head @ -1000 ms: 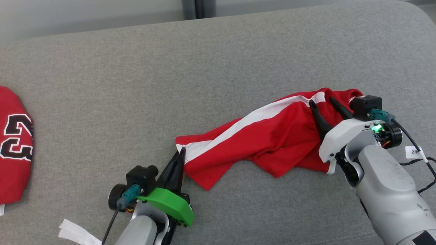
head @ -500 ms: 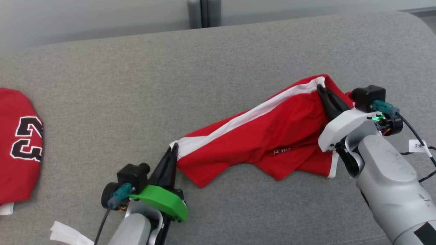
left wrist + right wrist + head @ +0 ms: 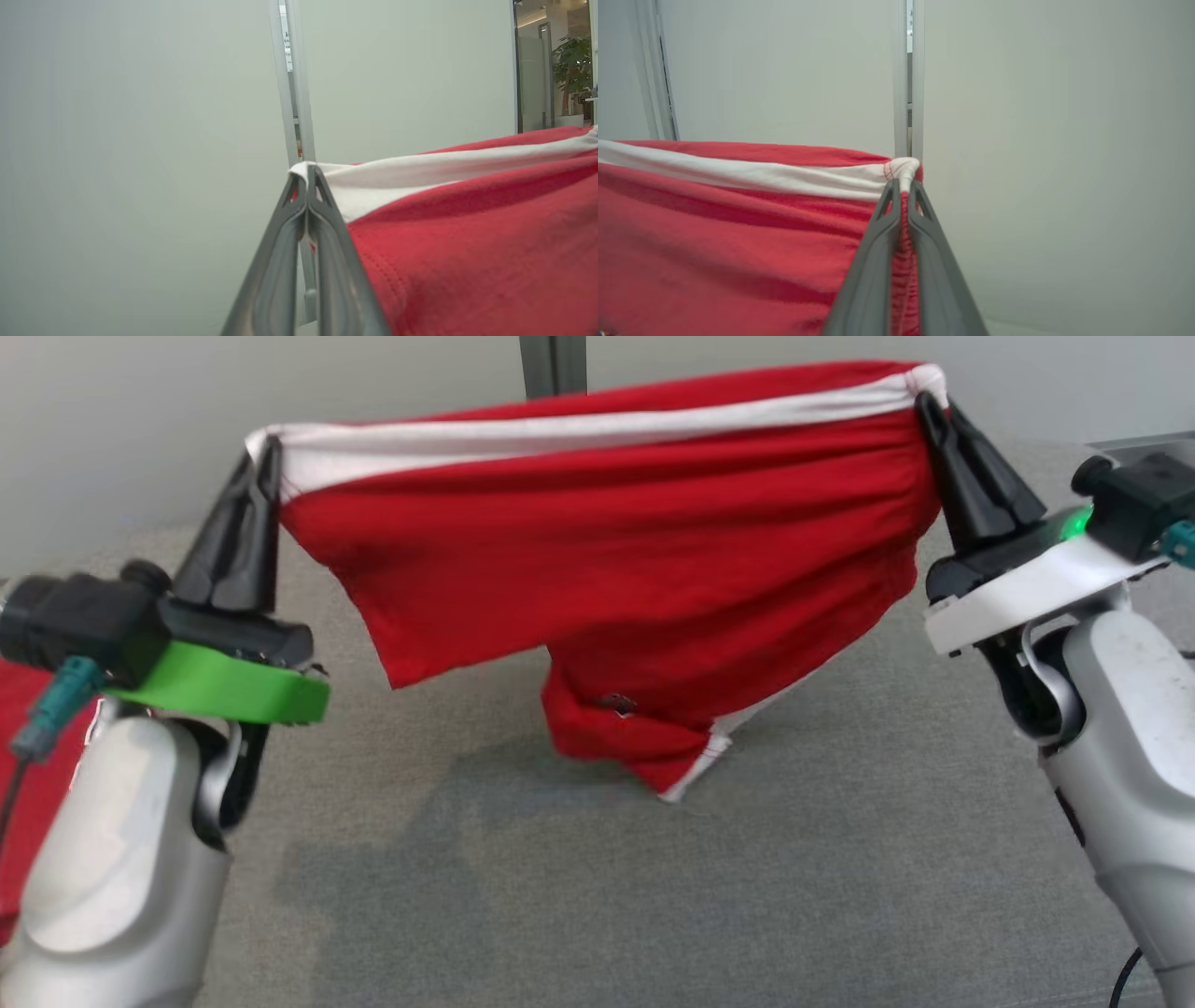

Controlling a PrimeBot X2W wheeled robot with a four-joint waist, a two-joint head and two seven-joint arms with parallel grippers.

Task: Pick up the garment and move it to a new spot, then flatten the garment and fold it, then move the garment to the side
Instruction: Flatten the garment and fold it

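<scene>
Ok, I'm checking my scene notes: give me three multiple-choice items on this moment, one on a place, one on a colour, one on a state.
1. Where is the red cloth? A) lying flat B) strung between both grippers C) bunched in one gripper
2. What colour is the band along its top edge? A) white B) black C) yellow
3. The left gripper is: A) wide open B) shut on the cloth's corner C) shut on nothing
Answers: 1 B, the left gripper and right gripper each hold an end; 2 A, a white band runs end to end; 3 B, the left gripper's fingers pinch the white corner in the left wrist view.
</scene>
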